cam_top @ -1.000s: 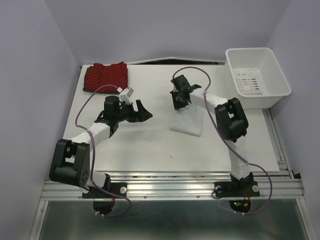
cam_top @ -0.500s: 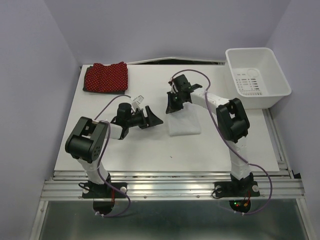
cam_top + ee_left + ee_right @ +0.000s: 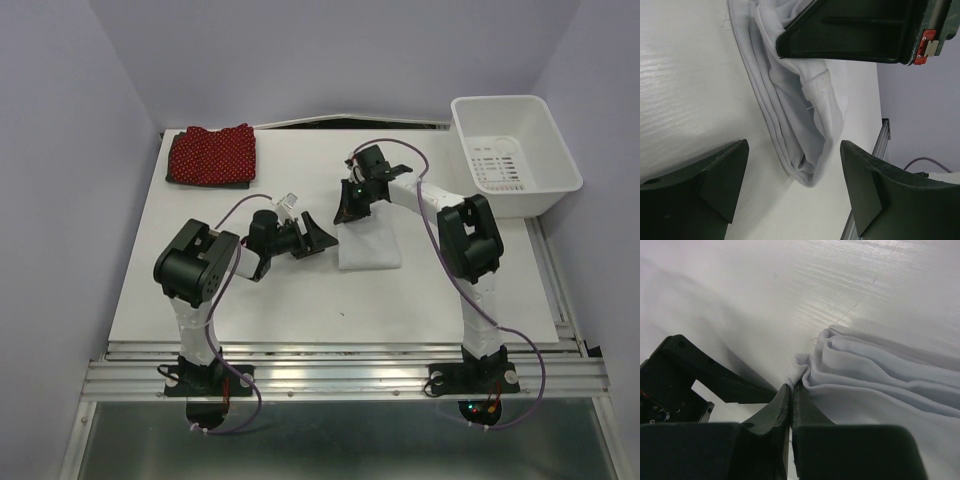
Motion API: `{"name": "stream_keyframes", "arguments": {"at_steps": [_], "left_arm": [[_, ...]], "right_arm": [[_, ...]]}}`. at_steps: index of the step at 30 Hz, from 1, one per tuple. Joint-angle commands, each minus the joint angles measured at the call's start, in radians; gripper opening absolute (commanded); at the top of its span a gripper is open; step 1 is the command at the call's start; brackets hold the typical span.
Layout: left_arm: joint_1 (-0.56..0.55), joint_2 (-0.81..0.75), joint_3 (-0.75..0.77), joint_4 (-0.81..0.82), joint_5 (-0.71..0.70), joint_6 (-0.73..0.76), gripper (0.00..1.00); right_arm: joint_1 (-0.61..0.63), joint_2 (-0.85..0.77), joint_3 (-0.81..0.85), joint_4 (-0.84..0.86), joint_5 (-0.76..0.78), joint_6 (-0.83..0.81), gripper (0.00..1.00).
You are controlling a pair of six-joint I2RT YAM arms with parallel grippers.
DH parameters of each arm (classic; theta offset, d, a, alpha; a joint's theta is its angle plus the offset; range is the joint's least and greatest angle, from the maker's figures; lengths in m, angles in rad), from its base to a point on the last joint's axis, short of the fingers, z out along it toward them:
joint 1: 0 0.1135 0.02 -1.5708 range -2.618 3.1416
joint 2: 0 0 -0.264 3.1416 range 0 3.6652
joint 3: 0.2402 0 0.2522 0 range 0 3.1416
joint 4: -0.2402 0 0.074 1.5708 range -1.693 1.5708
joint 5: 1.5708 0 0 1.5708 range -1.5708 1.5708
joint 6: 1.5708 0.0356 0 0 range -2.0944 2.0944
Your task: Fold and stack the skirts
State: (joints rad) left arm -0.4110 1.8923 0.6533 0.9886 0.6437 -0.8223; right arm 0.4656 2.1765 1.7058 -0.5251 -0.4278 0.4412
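Note:
The white skirt lies folded at the table's middle; it also shows in the left wrist view and the right wrist view. My right gripper is shut on the skirt's far left corner, seen pinched in its own view. My left gripper is open, just left of the skirt's near left corner, its jaws wide apart with the folded corner ahead. The red dotted skirt lies folded at the far left on a dark charcoal skirt, which shows only as an edge.
A white plastic bin stands at the far right corner of the table board. The white table board ends near the arm bases. The right gripper's finger shows at the top of the left wrist view.
My left gripper has swung right across the table to the white skirt's left edge. My right gripper has shifted slightly with the skirt's corner, flattening the cloth.

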Motion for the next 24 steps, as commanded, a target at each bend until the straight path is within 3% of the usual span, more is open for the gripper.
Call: {"name": "stream_keyframes", "arguments": {"at_steps": [1, 5, 9, 11, 14, 20, 24], "left_arm": [[0.0, -0.025, 0.023, 0.078, -0.032, -0.012, 0.86], [0.034, -0.094, -0.009, 0.035, -0.027, 0.017, 0.86], [0.073, -0.182, -0.046, 0.013, 0.065, 0.043, 0.86], [0.083, -0.245, -0.058, -0.048, 0.088, 0.095, 0.86], [0.106, -0.332, -0.063, -0.181, 0.096, 0.187, 0.87], [0.147, -0.495, -0.066, -0.346, 0.086, 0.334, 0.89], [0.173, -0.535, -0.081, -0.392, 0.079, 0.334, 0.9]], "right_arm": [[-0.004, -0.024, 0.043, -0.015, 0.033, -0.028, 0.09], [0.007, -0.003, 0.038, -0.05, 0.156, -0.041, 0.31], [0.034, 0.008, 0.026, -0.059, 0.273, -0.055, 0.41], [0.07, 0.012, 0.025, -0.059, 0.311, -0.05, 0.41], [0.099, 0.014, 0.028, -0.053, 0.414, -0.05, 0.52], [0.136, 0.003, 0.061, -0.079, 0.561, -0.064, 0.52], [0.168, -0.023, 0.061, -0.078, 0.645, -0.094, 0.52]]}}
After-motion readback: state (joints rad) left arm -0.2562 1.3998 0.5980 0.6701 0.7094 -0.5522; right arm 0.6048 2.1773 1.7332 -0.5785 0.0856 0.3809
